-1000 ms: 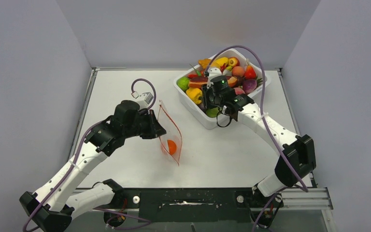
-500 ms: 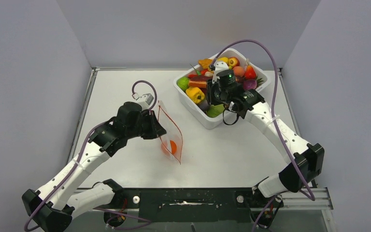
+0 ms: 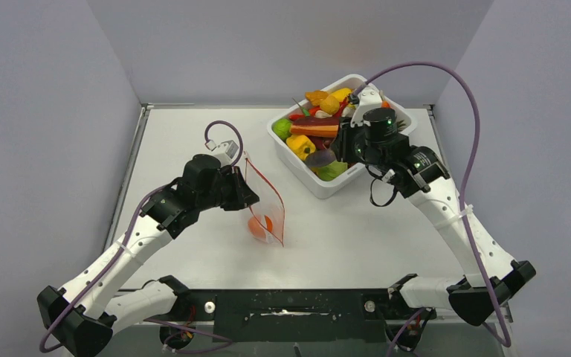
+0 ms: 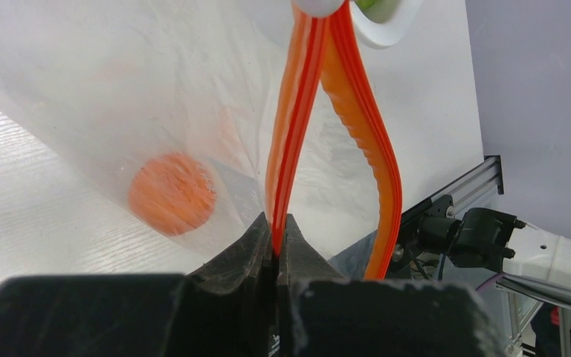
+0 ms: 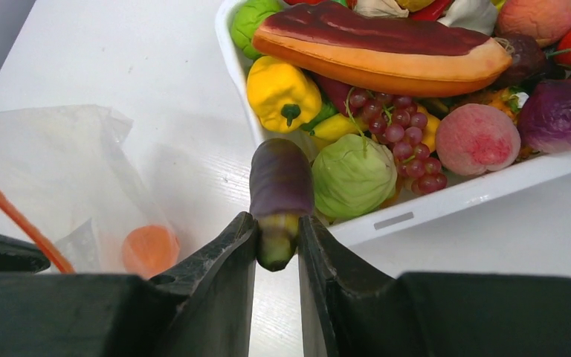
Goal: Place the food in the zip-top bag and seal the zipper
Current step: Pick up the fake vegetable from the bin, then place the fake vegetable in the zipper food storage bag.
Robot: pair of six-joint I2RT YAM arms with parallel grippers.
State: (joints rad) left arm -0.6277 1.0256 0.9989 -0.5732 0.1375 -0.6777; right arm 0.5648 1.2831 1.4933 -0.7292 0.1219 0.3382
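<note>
Top external view first: the zip-top bag (image 3: 268, 202) stands on edge a bit left of the frame's middle, bottom on the white table (image 3: 186, 134). One orange ball (image 3: 259, 225) sits inside at the low end. The zipper (image 3: 255, 172) runs along the bag's upper edge as a thin red-orange line.

Left wrist view gives a way better look at the mouth. The zipper's two strips split apart into a long gap, so the bag isn't sealed. The left gripper (image 4: 276, 232) is clamped tight on just the left-hand strip, right at the bottom centre of the frame. The other strip curves off to the right on its own. The ball shows as a blurry orange blob through the plastic at middle left.

Right wrist view: the right gripper (image 5: 277, 239) is pinching a purple eggplant-looking piece (image 5: 281, 181) by its pale stem end, jaws narrow around it. That piece hangs at the near left edge of the white tub (image 5: 416, 212). In the top view it sits over the tub's lower-left part, well apart from the bag.

Everything else is in the tub: a yellow pepper (image 5: 282, 91), a green cabbage (image 5: 355, 175) just right of the held piece, purple grapes (image 5: 386, 128), a peach (image 5: 477, 138), a long orange-red sausage shape (image 5: 383, 50) along the top, and a big purple vegetable (image 5: 561, 113) at the right edge. The tub itself sits in the upper right of the table in the top view.
</note>
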